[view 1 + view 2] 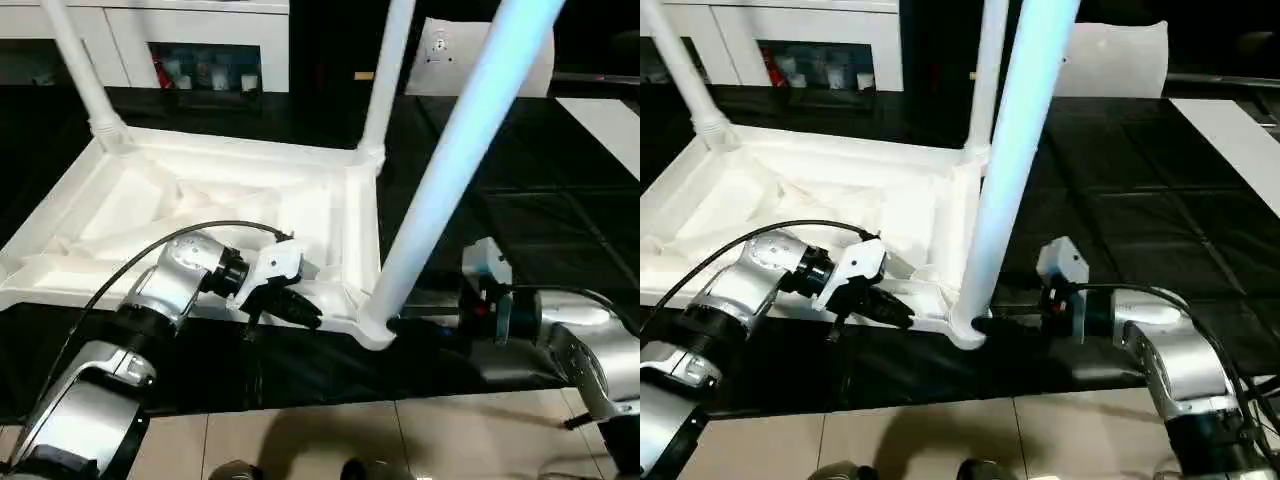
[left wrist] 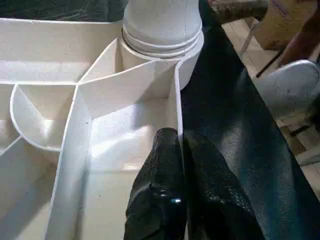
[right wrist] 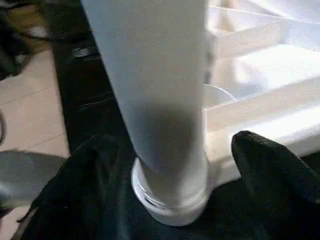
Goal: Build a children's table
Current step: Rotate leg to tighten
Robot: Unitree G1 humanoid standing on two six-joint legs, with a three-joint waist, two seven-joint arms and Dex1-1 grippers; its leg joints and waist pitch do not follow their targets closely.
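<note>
The white table top lies upside down on a black mat, its ribbed underside facing up and its raised rim all round; three legs stand in its corner sockets, rising past the upper edge of the head views. The far left leg stands in the far left corner; the far right leg stands in the far right corner; the near right leg stands in the near right socket and leans toward the camera, looking pale blue in the light.

The left gripper sits at the near rim of the table top, just beside the near right corner; in the left wrist view its two black fingers are pinched on the thin rim wall, one on the inner side and one on the outer side, with the base of the near right leg just beyond them.

The right gripper is at the foot of the near right leg, low by the socket collar; in the right wrist view its two black fingers stand spread wide, one on each side of the leg, apart from it; the leg's ringed base sits between them on the black mat.

Beyond the mat stands a white cabinet; a tiled floor shows at the near edge.
</note>
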